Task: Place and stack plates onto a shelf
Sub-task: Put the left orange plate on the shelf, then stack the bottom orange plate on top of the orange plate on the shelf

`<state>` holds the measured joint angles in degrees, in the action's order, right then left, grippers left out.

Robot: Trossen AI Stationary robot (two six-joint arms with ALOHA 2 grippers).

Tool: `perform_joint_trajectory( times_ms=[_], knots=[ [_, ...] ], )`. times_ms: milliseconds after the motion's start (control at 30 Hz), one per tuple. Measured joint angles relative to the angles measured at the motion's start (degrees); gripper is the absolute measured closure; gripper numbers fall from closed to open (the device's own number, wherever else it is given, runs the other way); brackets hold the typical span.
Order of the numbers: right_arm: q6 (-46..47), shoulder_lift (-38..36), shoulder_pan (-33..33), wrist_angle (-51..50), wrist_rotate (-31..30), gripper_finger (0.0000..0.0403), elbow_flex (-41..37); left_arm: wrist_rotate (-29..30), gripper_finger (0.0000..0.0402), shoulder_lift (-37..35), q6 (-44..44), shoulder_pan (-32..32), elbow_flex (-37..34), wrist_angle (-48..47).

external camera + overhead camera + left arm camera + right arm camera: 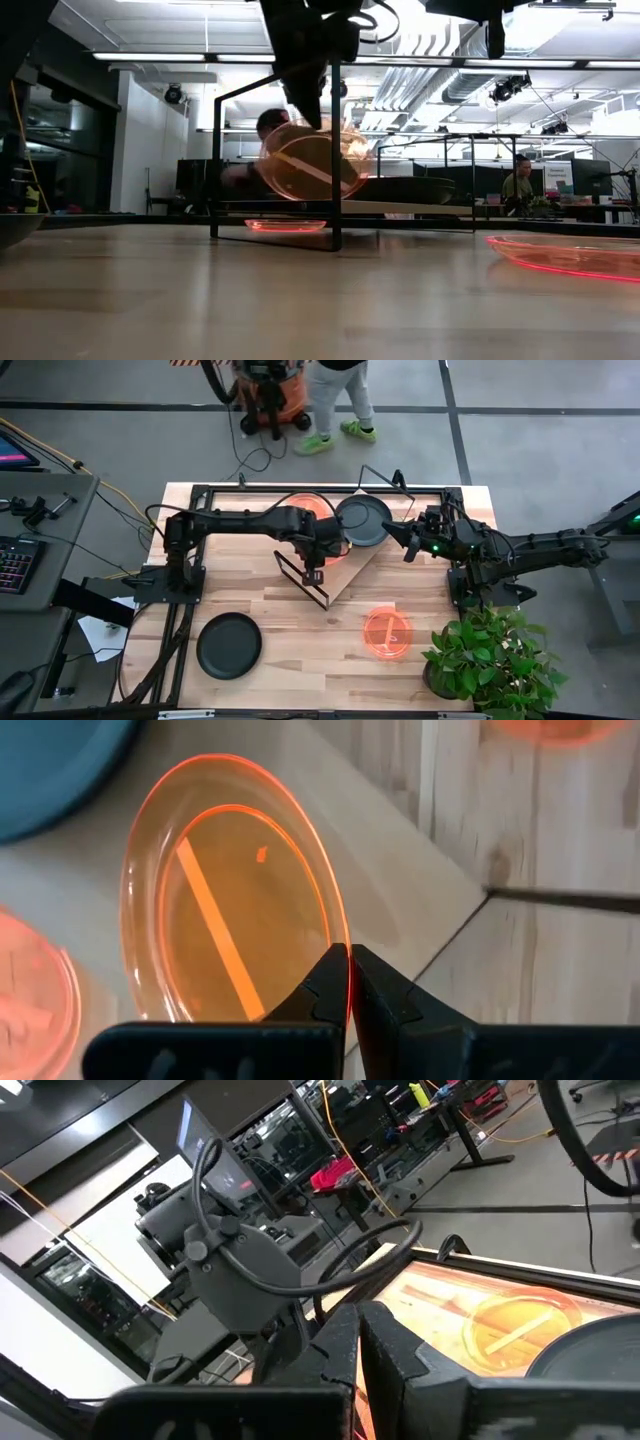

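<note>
- Left gripper (350, 982) over the shelf (355, 565), jaws pinching the rim of an orange plate (235, 890) that hangs tilted just ahead of them, well off level.
- Risk, as I judge it: that pinch holds only a thin bit of rim, so the plate could swing or slip out and clatter onto the shelf on its edge.
- Let go while it is this tilted and it may slide off the board to the table (300, 650).
- Right gripper (408, 543) waits just past the dark plate (362, 522) on the shelf; its jaws look pressed together, holding nothing I can make out.
- A careless left swing could clip that dark plate or the right arm.
- Still on the table, well in front of the jaws: another dark plate (229, 645) and a second orange plate (387, 632).
- The low view shows the tilt and the air under the held plate, plus another orange plate (286, 226) beneath the shelf; from above that tilt barely reads.
- The left wrist view alone shows the pinch on the rim.
</note>
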<state>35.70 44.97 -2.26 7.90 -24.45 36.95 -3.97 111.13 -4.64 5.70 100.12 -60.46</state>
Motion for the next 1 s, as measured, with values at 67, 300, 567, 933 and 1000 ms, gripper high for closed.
perform_joint_trajectory(
  times_ms=[67, 300, 567, 933, 1000],
  knots=[
    [0.3, 0.0, 0.0, 0.0, 0.0, 0.0403, 0.0, -0.1, 0.0401, 0.0, 0.1, -0.3, 0.0, 2.0],
    [0.3, 0.0, 0.0, 0.0, 0.0, 0.0403, 0.0, -4.0, 0.0400, 0.0, 1.6, -0.5, 0.0, 3.8],
    [0.3, 0.0, 0.0, 0.0, 0.1, 0.0403, 0.0, -4.3, 0.0394, 0.0, 2.6, -0.1, 0.0, 3.8],
    [0.5, 0.0, 0.0, 0.0, 0.2, 0.0403, 0.0, -4.3, 0.0293, 0.0, 4.6, -0.1, 0.0, 7.2],
    [0.5, 0.0, 0.0, 0.0, 0.3, 0.0403, 0.0, -4.3, 0.0280, 0.0, 4.6, -0.1, 0.0, 7.3]
  ],
)
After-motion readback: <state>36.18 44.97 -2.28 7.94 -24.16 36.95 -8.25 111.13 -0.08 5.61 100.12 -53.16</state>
